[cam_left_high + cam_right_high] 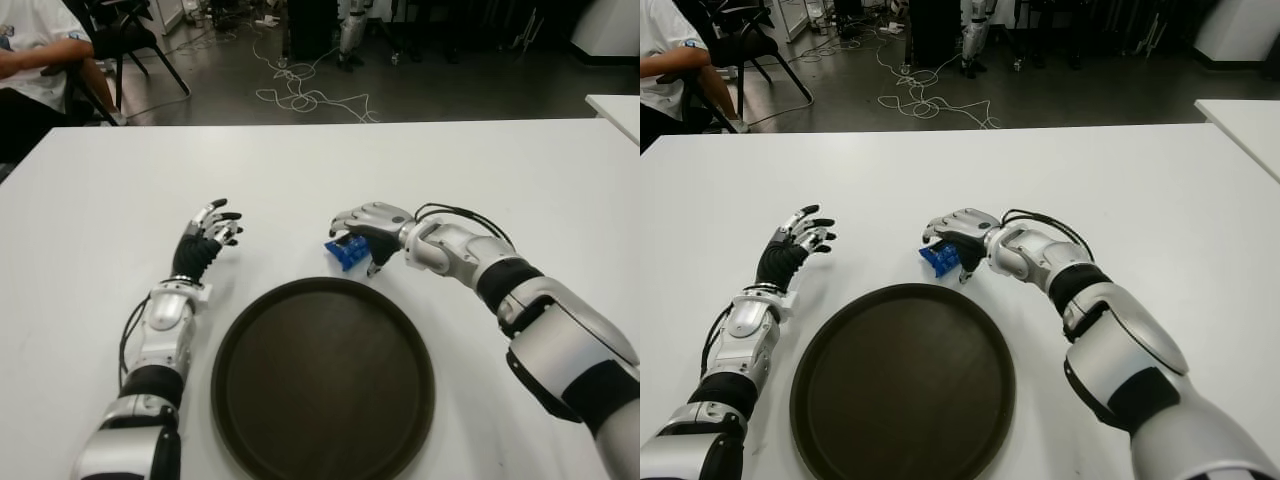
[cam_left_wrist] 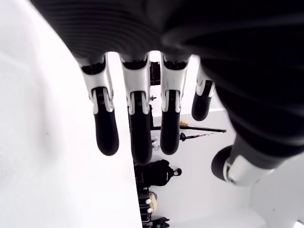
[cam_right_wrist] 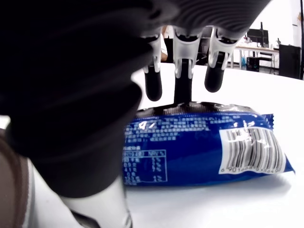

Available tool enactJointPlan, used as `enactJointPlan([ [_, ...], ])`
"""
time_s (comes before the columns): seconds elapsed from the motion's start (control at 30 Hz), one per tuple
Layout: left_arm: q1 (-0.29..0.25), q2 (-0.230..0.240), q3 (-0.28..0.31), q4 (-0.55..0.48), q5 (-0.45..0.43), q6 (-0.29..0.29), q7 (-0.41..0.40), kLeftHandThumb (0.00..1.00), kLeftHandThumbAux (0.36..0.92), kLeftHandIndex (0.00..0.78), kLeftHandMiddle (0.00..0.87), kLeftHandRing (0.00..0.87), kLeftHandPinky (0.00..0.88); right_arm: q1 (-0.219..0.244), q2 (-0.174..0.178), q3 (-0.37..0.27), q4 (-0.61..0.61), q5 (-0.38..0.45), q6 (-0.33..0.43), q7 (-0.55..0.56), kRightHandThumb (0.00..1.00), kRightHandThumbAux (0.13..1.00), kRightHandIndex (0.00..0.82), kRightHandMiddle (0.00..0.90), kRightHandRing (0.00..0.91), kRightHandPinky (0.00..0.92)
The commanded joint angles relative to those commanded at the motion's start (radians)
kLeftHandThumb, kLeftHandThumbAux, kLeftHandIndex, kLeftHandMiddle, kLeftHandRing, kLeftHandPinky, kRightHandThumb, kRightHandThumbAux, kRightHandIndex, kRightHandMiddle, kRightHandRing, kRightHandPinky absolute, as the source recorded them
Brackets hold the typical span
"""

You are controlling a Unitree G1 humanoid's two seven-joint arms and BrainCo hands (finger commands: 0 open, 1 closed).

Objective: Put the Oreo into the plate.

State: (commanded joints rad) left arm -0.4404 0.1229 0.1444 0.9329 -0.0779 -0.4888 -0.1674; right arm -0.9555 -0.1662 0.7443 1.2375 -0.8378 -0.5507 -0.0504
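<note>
At the far left edge a seated person [image 1: 35, 50] sits back from the white table [image 1: 520, 170], clear of the work. Nearer, left of the plate, the left hand [image 1: 212, 228] is raised with its fingers [image 2: 105, 135] spread and slack, holding nothing; it takes no part in this step.

In the middle, near the robot, lies the dark round plate [image 1: 322, 380], bare. Just beyond its far rim, on the table, lies the Oreo [image 1: 347, 251], a blue packet with its barcode end showing in the right wrist view.

The right hand [image 1: 368, 232] is arched over the packet from the right, its fingers [image 3: 182, 83] curled down along the far side and the thumb on the near side. The middle fingertip seems to touch the wrapper's top, though a firm pinch probably is not made yet, since the packet lies flat on the table.

To do this well, the hand should close across the packet's narrow width, squeezing gently so the slick wrapper does not slip out. It should then lift clear of the rim before drawing the packet nearer over the plate.
</note>
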Motion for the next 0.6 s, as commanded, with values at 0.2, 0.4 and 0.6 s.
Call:
enactJointPlan([
  [0.2,0.0,0.001,-0.002,-0.003,0.002,0.003,0.003,0.233,0.601,0.167,0.311,0.338,0.38,-0.001,0.006,0.018,0.005,-0.015,0.007,0.009,0.0,0.92,0.229,0.219,0.206,0.202],
  [0.4,0.002,0.003,-0.006,-0.007,0.009,0.005,0.007,0.228,0.607,0.167,0.312,0.338,0.382,0.002,0.013,0.03,0.007,-0.024,0.014,-0.005,0.0,0.931,0.252,0.241,0.232,0.241],
  [0.6,0.004,0.003,-0.006,-0.011,0.008,0.011,0.007,0.238,0.62,0.171,0.314,0.337,0.377,0.012,0.024,0.036,0.016,-0.03,0.024,-0.042,0.021,0.941,0.352,0.361,0.357,0.366],
])
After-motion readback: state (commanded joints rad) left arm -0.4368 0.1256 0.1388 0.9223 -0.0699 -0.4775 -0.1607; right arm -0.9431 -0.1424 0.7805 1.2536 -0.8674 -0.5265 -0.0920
